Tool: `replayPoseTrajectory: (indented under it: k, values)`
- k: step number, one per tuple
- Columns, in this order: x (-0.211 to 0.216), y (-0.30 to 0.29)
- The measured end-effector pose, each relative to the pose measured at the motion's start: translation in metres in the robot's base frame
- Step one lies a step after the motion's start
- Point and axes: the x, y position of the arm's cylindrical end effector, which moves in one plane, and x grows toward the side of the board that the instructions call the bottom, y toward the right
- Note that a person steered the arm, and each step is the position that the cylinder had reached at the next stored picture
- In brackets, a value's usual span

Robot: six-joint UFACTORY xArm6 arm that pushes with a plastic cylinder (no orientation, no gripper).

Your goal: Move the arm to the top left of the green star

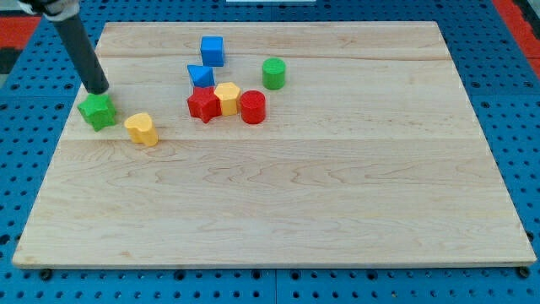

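While the near half of the wooden board (278, 211) carries nothing to report, all blocks sit in its upper left part. Nearest the bottom of the frame is a yellow block (142, 128) of rounded, irregular shape, at left of centre. Just beyond it, toward the left edge, lies the green star (98, 111). My tip (98, 89) rests at the star's upper edge, touching or very nearly touching it, with the dark rod leaning away toward the upper left corner of the frame. No jaws exist on this rod, so nothing is grasped.

Further right, a tight row is noted: a red star (202, 105), a yellow block (227, 98) of faceted shape, and a red cylinder (252, 107), each touching its neighbour. Directly behind the red star stands a blue block (200, 76), shape unclear. A green cylinder (273, 73) stands apart to the right. Farthest back is a blue cube (212, 51). Blue pegboard (506, 101) surrounds the board.
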Motion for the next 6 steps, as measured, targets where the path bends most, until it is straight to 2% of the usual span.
replayPoseTrajectory:
  k: [3, 4, 5, 6]
  values:
    - [0.043, 0.114]
    - [0.045, 0.111]
    - [-0.002, 0.091]
    - [-0.005, 0.019]
